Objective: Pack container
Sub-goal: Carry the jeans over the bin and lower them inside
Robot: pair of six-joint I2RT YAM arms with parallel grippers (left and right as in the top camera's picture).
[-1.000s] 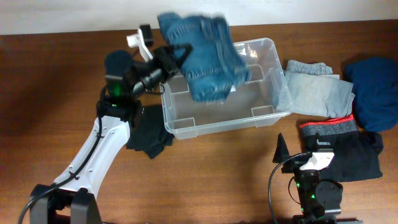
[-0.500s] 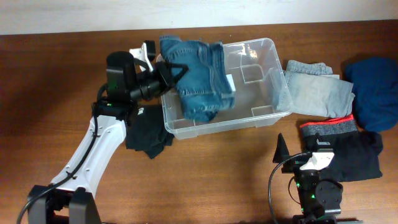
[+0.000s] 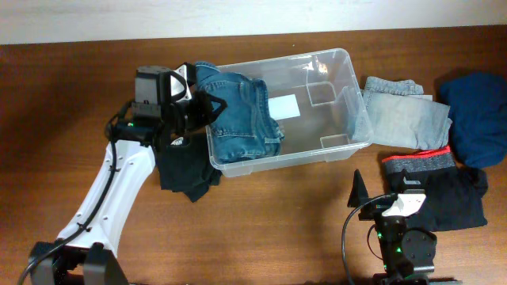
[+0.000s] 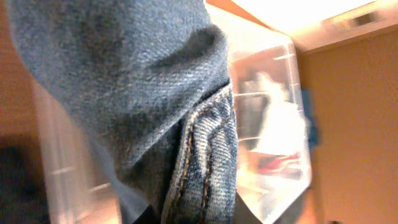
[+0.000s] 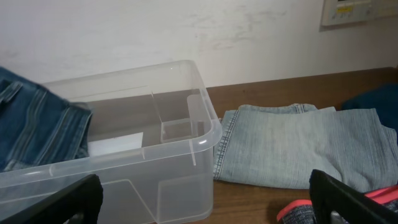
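The left wrist view is about half filled by very close folded blue denim jeans point(image 4: 124, 74). That camera's own fingers are hidden behind the cloth, and the container's blurred inside and the brown worktop show to the right. From overhead, the left gripper point(image 3: 207, 107) sits at the left end of the clear rectangular plastic container point(image 3: 293, 158), its black fingers closed on the left edge of the jeans point(image 3: 242, 119). The denim lies inside and covers the left half of the base, while the white label point(image 3: 283, 105) shows beside it.

A crumpled black garment point(image 3: 186, 170) is partly hidden under the left arm and the container's near-left corner. A dark navy garment point(image 3: 475, 119) is cut off by the right edge of the frame. In the right wrist view the container's left end is cropped and only a strip of denim shows.

The container stands mouth up, slightly right of centre on the brown wooden worktop point(image 3: 277, 222). Its long axis runs left to right, with the right end angled slightly toward the far side. Its right end touches folded pale blue jeans point(image 3: 400, 115). Near those lies a black garment with a red and grey band point(image 3: 436, 186).

The right gripper point(image 5: 202, 205) is well apart from the container, its fingers spread wide with nothing between them.
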